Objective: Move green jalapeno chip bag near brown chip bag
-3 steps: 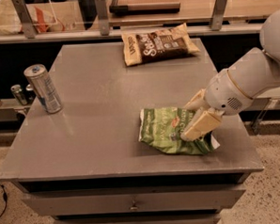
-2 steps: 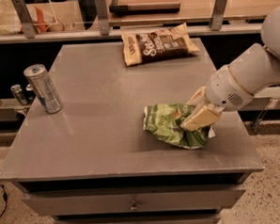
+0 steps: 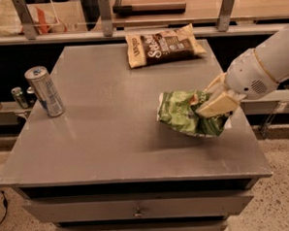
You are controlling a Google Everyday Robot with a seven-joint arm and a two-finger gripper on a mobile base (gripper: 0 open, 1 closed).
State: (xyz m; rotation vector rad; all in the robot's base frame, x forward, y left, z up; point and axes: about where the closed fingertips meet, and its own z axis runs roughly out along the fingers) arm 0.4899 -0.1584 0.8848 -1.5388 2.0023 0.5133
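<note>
The green jalapeno chip bag [image 3: 183,113] is crumpled and held a little above the grey table [image 3: 110,114] at its right side. My gripper [image 3: 209,102] comes in from the right and is shut on the bag's right part, its cream fingers [image 3: 217,105] pressed into the foil. The brown chip bag [image 3: 164,45] lies flat at the table's far edge, right of centre, well beyond the green bag.
A silver and blue drink can [image 3: 45,91] stands upright near the table's left edge. A railing with metal posts [image 3: 226,8] runs behind the table. Small cans [image 3: 19,97] sit on a lower ledge at the left. Drawers [image 3: 137,210] are below the tabletop.
My gripper has lifted the green bag off the table and carried it slightly up and toward the far side. The brown bag and can have not moved.
</note>
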